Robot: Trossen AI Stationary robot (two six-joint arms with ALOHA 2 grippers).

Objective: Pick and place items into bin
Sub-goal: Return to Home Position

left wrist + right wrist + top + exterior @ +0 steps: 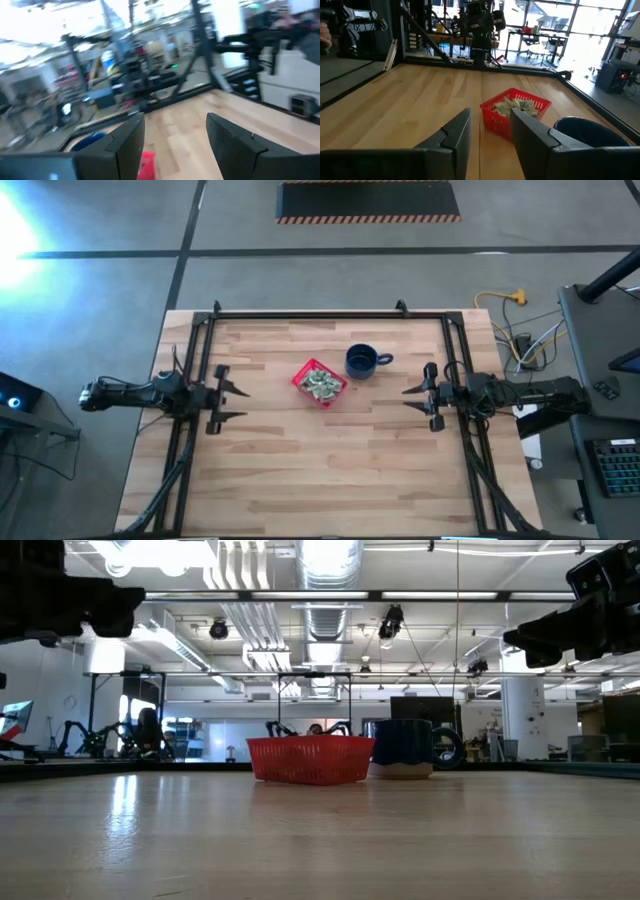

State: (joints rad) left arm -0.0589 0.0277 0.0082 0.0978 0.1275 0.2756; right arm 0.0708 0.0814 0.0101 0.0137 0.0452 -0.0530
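The red basket [319,383] stands on its base at the table's middle, holding several pale green-and-white wrapped pieces [321,385]. It also shows in the right wrist view [515,112], with the pieces [518,106] inside, and in the low view [309,759]. My left gripper [238,402] is open and empty at the table's left side, well left of the basket. My right gripper [414,400] is open and empty at the right side, right of the mug. In the wrist views both grippers [175,135] [490,127] show open fingers with nothing between them.
A dark blue mug [362,361] stands just right of and beyond the basket, its handle toward the right; it shows in the low view [410,748] and the right wrist view [587,132]. Black frame rails [330,315] run along the table's far, left and right sides.
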